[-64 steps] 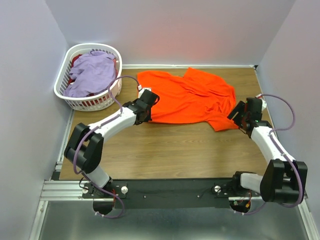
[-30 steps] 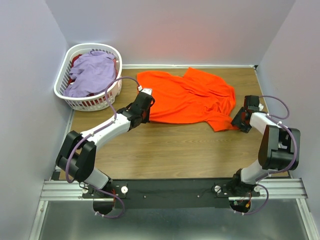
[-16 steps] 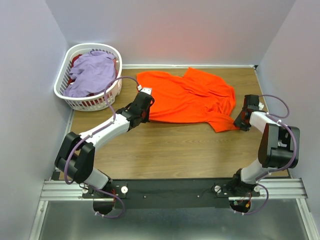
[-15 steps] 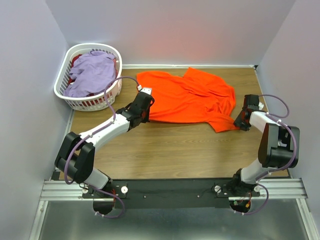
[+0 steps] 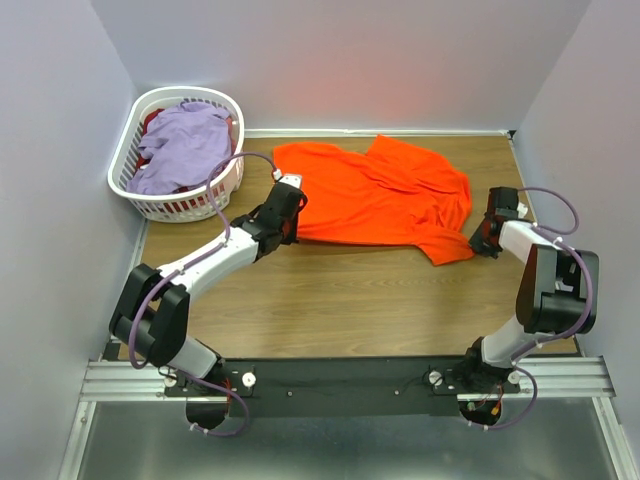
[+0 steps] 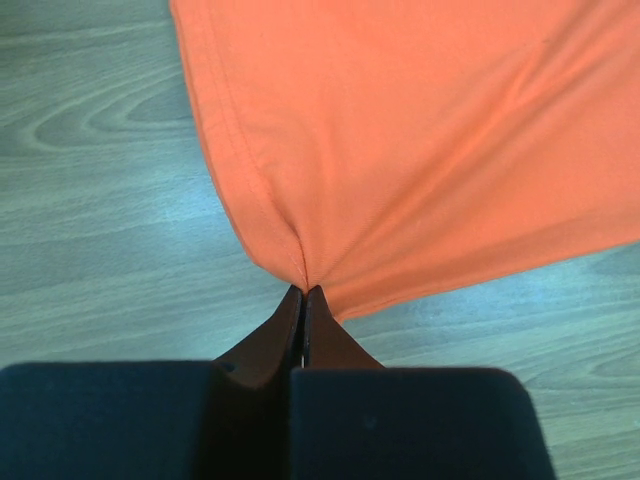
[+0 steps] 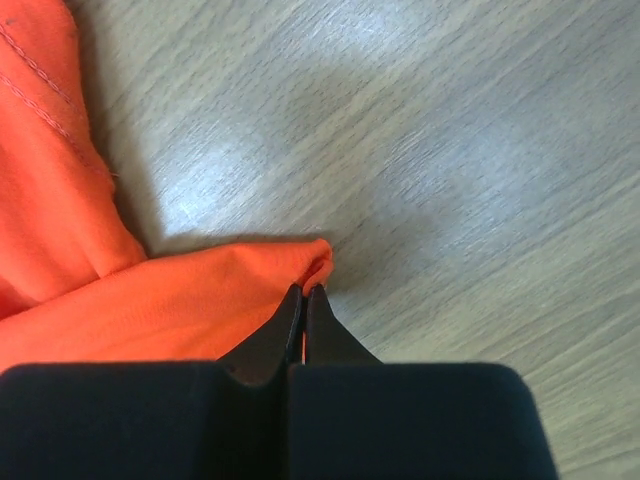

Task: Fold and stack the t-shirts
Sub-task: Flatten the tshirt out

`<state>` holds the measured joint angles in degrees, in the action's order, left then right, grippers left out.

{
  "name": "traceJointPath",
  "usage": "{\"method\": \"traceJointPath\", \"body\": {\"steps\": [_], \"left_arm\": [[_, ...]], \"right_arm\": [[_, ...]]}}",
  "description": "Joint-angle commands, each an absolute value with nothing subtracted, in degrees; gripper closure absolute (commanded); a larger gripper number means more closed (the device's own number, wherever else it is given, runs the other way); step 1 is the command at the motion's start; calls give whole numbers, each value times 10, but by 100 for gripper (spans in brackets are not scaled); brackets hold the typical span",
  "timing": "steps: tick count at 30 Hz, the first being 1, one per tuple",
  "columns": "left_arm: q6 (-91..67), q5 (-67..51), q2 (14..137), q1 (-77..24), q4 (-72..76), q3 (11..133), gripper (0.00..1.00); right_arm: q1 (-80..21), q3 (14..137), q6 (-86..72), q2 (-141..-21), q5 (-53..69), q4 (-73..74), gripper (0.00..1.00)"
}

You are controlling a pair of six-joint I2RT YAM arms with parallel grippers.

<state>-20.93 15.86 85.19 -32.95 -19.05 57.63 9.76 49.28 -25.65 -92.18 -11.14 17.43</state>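
Looking down from the top camera, I see the orange t-shirt (image 5: 380,195) spread rumpled across the far half of the table (image 5: 350,300), its far edge near the back wall and its near edge running between my two grippers. My left gripper (image 6: 303,292) is fully closed, pinching the shirt's near-left corner, where the hem bunches into a point between the fingertips. My right gripper (image 7: 305,290) is closed too, nipping a small fold at the shirt's near-right corner, low on the wood; a stitched seam shows on the cloth just beyond it. That right wrist sits close to the right wall. Bare wood stretches from the shirt's near edge back to the arm bases. The lavender t-shirt (image 5: 185,140) lies heaped in the white basket (image 5: 122,150) in the far-left corner, just beside my left forearm. I can read no writing on either tee.
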Motion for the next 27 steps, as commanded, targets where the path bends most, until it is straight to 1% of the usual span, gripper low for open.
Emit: {"method": "traceJointPath", "body": {"steps": [1,3,4,5,6,7,8,9,11,12,13,14,15,17,18,19,20,21,23,25,27], "left_arm": [[-205,139,864,-288,-194,629,100],[-200,134,888,-274,-212,679,100],[-193,138,898,-265,-224,746,100],[-191,141,909,-261,-238,787,100],[-187,144,931,-258,-270,831,100],[-183,148,943,-251,-301,926,100],[-181,149,954,-248,-317,976,100],[-180,149,979,-244,-334,1082,100],[-174,154,1004,-242,-386,1195,100],[-171,158,1028,-241,-402,1251,100],[-168,163,1037,-241,-415,1348,100],[-163,165,1038,-241,-427,1384,100],[-159,163,1028,-241,-425,1410,100],[-156,158,989,-241,-397,1377,100],[-149,155,961,-241,-351,1347,100],[-148,142,897,-242,-324,1271,100],[-147,139,863,-242,-296,1231,100],[-143,136,797,-242,-247,1158,100],[-138,124,738,-242,-191,1095,100],[-138,117,668,-243,-175,1031,100],[-138,105,619,-244,-171,1005,100]], "right_arm": [[103,569,-278,-895,-128,242,99],[102,628,-279,-885,-135,258,99],[102,661,-280,-882,-147,268,99],[102,736,-280,-882,-150,285,99],[102,774,-280,-882,-153,294,99],[103,858,-279,-885,-153,311,99],[102,900,-277,-888,-152,319,99],[102,942,-275,-892,-154,328,99],[102,1035,-266,-899,-166,358,99],[102,1121,-260,-906,-173,366,99],[102,1156,-255,-907,-184,371,99],[102,1212,-244,-899,-191,374,99],[102,1232,-237,-894,-202,374,99],[102,1269,-217,-880,-213,373,99],[103,1280,-211,-870,-215,374,99],[102,1290,-204,-844,-225,371,99],[102,1289,-190,-831,-228,367,99],[103,1287,-182,-814,-229,365,99],[102,1266,-163,-760,-237,353,99],[102,1241,-147,-724,-241,340,99],[102,1215,-127,-673,-247,325,99]]}}
